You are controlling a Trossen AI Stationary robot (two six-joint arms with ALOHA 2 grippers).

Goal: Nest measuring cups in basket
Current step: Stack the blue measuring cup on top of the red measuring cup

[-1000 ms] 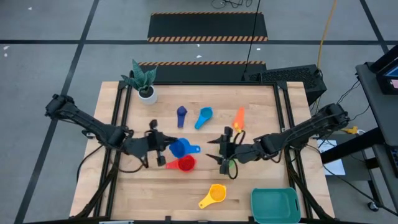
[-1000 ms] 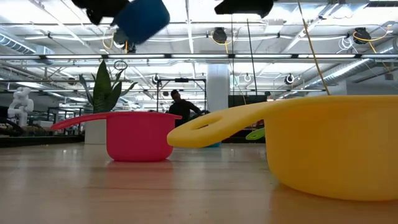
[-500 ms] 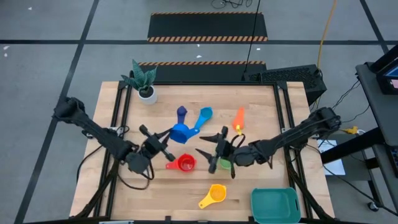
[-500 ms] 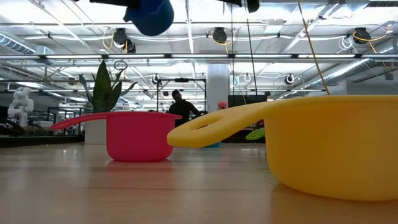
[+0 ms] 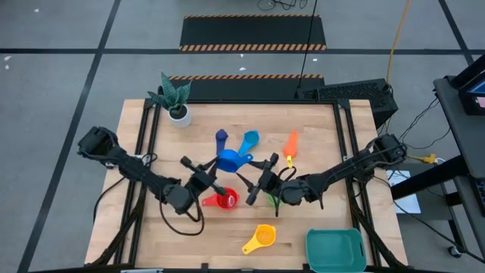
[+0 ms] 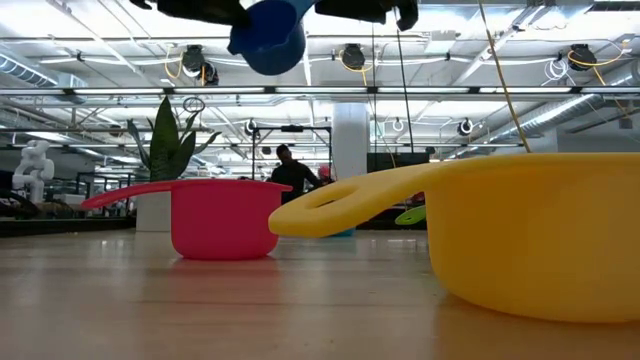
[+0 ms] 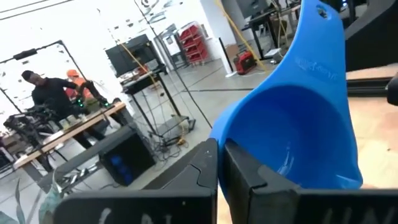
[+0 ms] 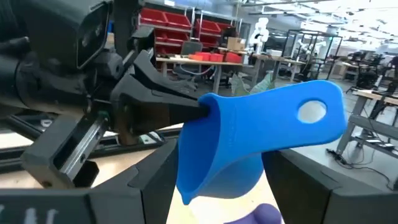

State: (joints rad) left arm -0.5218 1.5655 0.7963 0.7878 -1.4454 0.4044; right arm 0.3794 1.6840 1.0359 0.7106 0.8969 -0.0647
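Both arms reach in from the table's two sides and meet near its middle, held above the surface. The left gripper point(image 5: 214, 165) has its fingers point(image 7: 239, 171) pinched together on the rim of the blue cup point(image 5: 229, 161). The right gripper point(image 5: 258, 178) faces it with its fingers point(image 8: 158, 177) spread wide on either side of that cup, seemingly not yet pressing against it.

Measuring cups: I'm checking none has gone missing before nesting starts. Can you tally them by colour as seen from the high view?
navy cup: 1
light blue cup: 1
orange cup: 1
blue cup: 1
green cup: 1, mostly hidden under the right arm
red cup: 1
yellow cup: 1
Total: 7
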